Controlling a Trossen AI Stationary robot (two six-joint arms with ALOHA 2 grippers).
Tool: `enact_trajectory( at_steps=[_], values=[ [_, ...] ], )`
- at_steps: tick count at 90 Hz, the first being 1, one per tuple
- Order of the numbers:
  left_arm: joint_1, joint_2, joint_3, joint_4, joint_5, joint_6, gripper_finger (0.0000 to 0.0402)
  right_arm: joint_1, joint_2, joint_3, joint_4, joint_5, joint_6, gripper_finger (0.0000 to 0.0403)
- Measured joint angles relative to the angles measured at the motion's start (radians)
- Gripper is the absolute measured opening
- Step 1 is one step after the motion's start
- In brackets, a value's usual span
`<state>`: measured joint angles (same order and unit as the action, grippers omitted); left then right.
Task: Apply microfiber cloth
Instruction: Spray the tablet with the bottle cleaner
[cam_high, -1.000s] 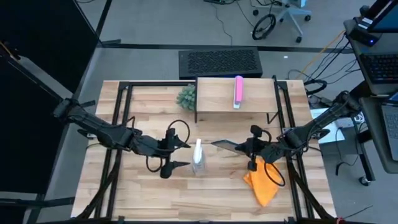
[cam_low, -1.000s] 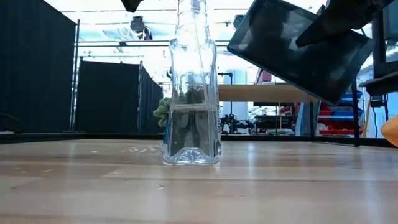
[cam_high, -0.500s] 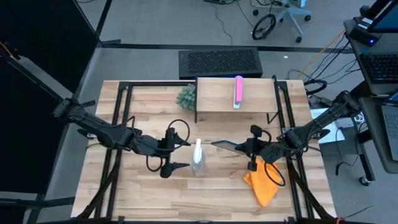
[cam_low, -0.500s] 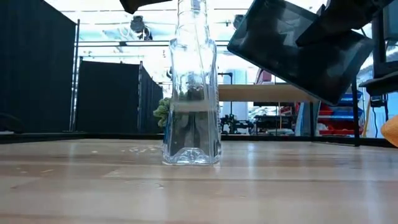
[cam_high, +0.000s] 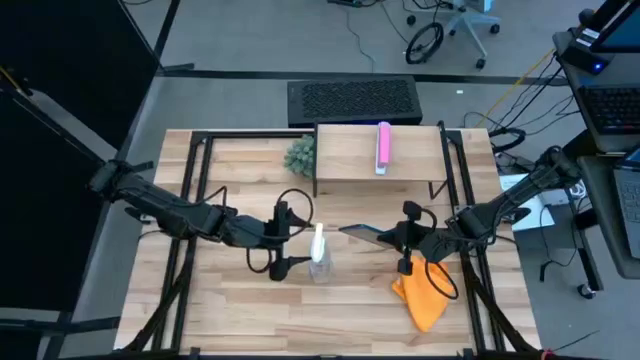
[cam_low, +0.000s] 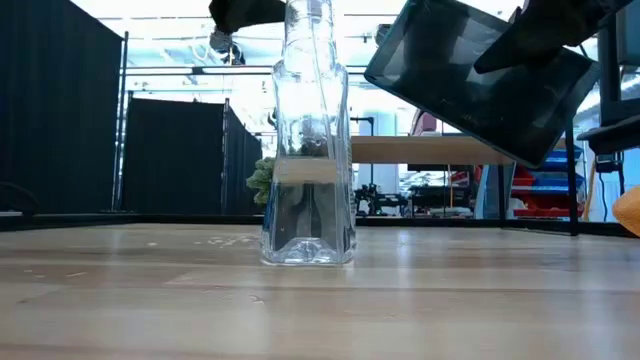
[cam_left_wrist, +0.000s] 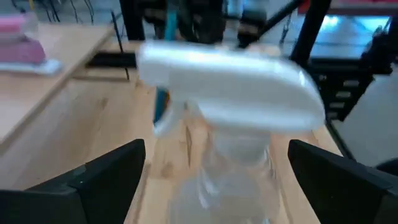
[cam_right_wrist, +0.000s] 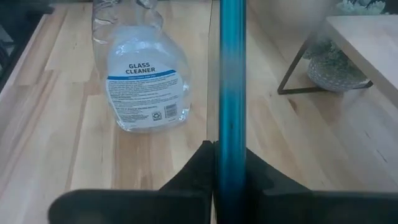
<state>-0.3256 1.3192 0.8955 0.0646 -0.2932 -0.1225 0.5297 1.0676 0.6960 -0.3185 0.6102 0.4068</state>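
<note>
1. A dark grey tablet (cam_high: 362, 234) is clamped edge-on in the right gripper (cam_high: 400, 238) and held tilted above the table (cam_high: 230, 310), presumably so its screen is presented for cleaning.
2. The microfiber cloth (cam_high: 420, 298) is left lying untouched on the table, just beside the right arm.
3. The left gripper (cam_high: 298, 248) is spread wide around the head of the clear spray bottle (cam_high: 318, 255), nothing yet being gripped.
4. Compared with a second ago, the left gripper has been brought closer to the bottle; tablet and cloth are unchanged.
</note>
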Motion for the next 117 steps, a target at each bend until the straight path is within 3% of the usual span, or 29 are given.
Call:
enact_trajectory(
  at_steps=[38, 63, 84, 117],
  values=[
    [0.000, 0.051, 0.001, 0.046, 0.004, 0.030, 0.0382, 0.000, 0.000, 0.000, 0.018, 0.021, -0.003, 0.0009],
    [0.014, 0.119, 0.000, 0.225, -0.016, 0.091, 0.0382, 0.000, 0.000, 0.000, 0.070, 0.025, -0.036, 0.0009],
    [0.045, 0.150, 0.000, 0.266, 0.002, 0.112, 0.0382, -0.009, 0.001, 0.000, 0.128, 0.074, -0.104, 0.0009],
    [0.052, 0.166, 0.000, 0.271, 0.027, 0.112, 0.0382, -0.004, 0.005, 0.000, 0.193, 0.044, -0.129, 0.0009]
  ],
)
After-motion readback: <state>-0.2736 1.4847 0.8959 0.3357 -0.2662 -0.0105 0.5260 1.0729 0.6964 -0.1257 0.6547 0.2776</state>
